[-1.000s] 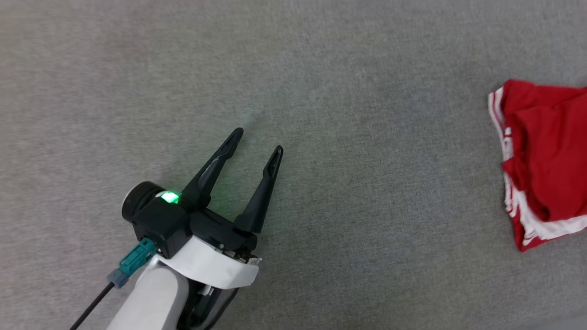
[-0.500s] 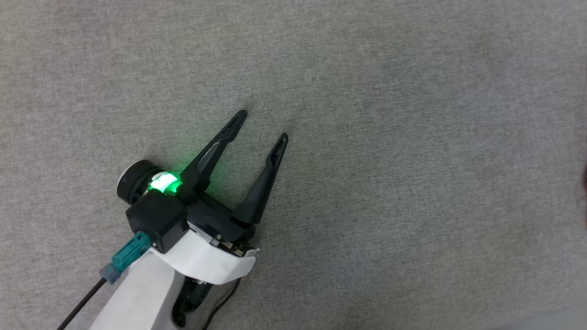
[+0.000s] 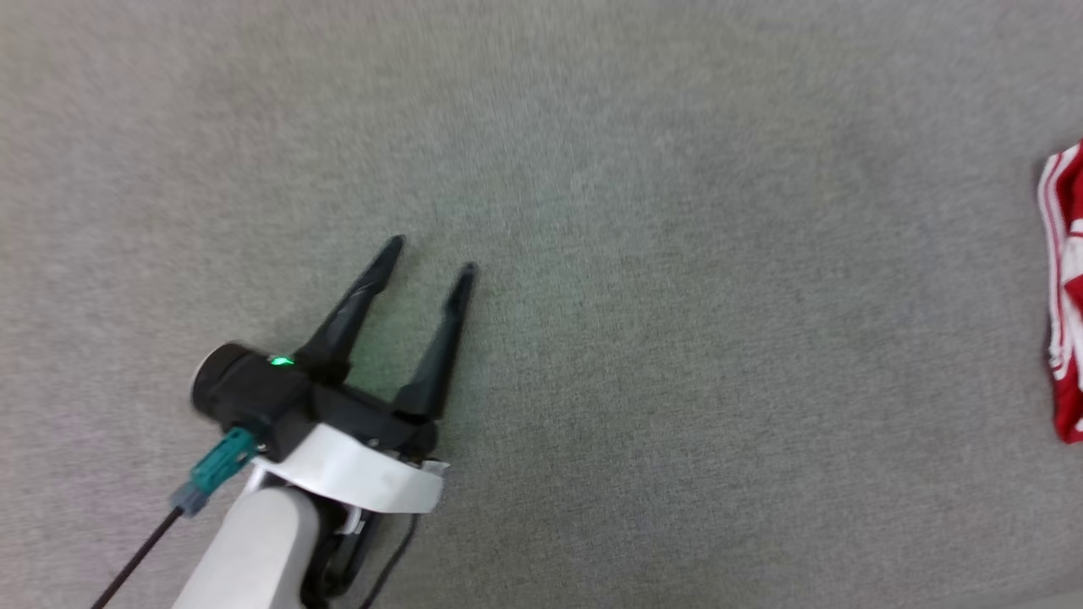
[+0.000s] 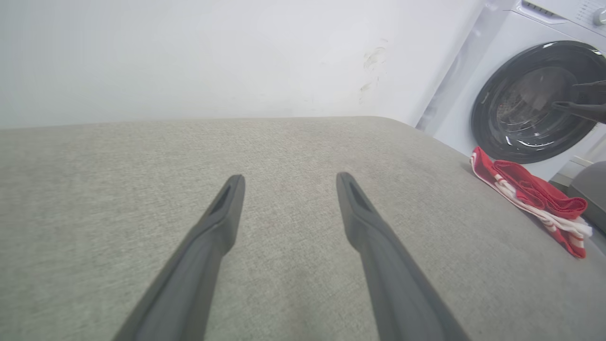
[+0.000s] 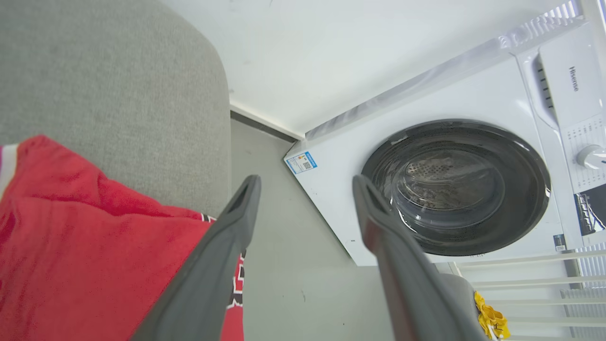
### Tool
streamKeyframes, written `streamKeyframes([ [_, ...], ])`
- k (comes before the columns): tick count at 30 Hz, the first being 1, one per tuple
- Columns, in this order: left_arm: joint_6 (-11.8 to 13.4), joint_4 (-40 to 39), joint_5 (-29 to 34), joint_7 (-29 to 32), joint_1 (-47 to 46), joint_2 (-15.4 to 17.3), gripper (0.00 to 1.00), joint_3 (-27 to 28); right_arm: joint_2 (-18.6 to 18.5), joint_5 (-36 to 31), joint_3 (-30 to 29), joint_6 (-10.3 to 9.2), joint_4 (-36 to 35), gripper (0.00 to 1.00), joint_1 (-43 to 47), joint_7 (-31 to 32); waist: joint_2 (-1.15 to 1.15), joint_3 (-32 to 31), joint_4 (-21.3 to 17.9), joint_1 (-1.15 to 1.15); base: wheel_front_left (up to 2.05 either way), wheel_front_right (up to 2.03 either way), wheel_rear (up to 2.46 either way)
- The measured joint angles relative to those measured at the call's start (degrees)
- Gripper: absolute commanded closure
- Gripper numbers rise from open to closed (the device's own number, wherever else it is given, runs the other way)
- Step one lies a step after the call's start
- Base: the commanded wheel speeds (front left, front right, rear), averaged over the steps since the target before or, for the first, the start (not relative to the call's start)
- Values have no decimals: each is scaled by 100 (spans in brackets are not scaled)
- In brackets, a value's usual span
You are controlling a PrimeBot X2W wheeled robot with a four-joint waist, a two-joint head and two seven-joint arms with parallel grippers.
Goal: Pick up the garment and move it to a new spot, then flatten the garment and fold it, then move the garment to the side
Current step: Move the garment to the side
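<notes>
Jaws of the left gripper [image 3: 430, 257] stand spread and empty over the grey fabric-topped desk [image 3: 677, 254], the red-and-white jersey T-shirt [image 3: 1070, 406] lies folded at the desk's right edge, and the right gripper [image 5: 307, 182] hangs by it, jaws spread and empty, facing a white washing machine [image 5: 341, 156].
</notes>
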Motion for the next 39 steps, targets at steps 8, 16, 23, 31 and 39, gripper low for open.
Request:
streamKeyframes([
  [8,0,116,205,1,846,-291,0,1232,1042,456,343,-1,-864,0,218,-917,0,-1169,154,-1,0,0,0],
  [16,0,165,315,0,1471,-516,0,1841,2127,1103,471,-2,-1314,0,1219,-1750,0,-1952,453,-1,0,0,0],
  [23,1,487,523,1,1915,-638,0,2054,3151,1160,508,-3,-1295,0,2076,-2533,0,-2440,693,-2,0,0,0],
  [31,1,522,549,0,2181,-790,0,2148,3660,1103,638,-4,-1115,0,2892,-2905,0,-2882,823,-2,0,0,0],
  [39,1,359,548,0,2316,-835,0,2047,3728,1066,735,-4,-1109,0,3033,-2980,0,-2980,809,-1,0,0,0],
])
